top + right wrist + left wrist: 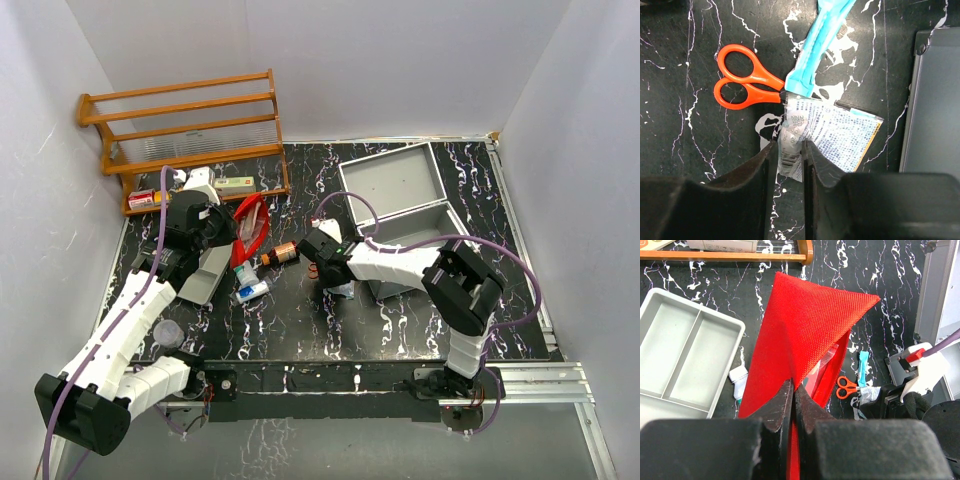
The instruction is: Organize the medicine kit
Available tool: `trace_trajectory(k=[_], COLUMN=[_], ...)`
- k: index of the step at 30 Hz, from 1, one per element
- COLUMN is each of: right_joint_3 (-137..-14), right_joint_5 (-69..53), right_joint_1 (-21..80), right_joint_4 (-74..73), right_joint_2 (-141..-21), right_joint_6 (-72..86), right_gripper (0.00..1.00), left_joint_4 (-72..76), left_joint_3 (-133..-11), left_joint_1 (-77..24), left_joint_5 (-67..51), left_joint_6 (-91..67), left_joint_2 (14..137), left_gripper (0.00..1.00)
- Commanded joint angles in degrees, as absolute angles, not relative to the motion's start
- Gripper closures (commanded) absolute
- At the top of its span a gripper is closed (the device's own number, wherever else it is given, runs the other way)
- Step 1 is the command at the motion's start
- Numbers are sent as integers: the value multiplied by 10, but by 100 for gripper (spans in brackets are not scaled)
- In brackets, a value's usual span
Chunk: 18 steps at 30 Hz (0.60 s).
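The red fabric pouch (250,228) lies open left of centre. My left gripper (794,390) is shut on its raised upper flap (810,325); it shows in the top view (228,232) at the pouch's left side. My right gripper (789,150) is closing on the crumpled corner of a printed white sachet (840,135), low over the table; it shows in the top view (330,272) right of the pouch. Orange-handled scissors (740,82) and a teal packet (817,45) lie just beyond the sachet, touching it. They also show in the left wrist view: scissors (842,387), teal packet (863,365).
A grey divided tray (740,330) lies left of the pouch, a white tube (737,377) between them. An open grey metal box (400,185) stands at the back right; its edge (935,100) is close to my right gripper. A wooden rack (190,130) with small boxes stands back left. A clear cup (168,332) stands front left.
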State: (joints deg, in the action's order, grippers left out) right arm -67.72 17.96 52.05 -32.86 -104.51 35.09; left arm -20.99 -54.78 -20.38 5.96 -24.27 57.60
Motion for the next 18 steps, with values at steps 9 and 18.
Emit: trace_trajectory(k=[9,18], right_joint_3=[-682,-697], right_joint_5=[195,199], right_joint_1=[519,519], right_joint_4=[-334,-378], right_joint_2=[-1059,-1106], right_joint_6=[357,351], right_gripper=[83,74], left_joint_4=[-194,-194], left_joint_3=[-571,-570], left_joint_1=[-205,-205], left_joint_5=[65,70], left_joint_6=[-244,-244], left_joint_2=[574,572], left_gripper=[100,100])
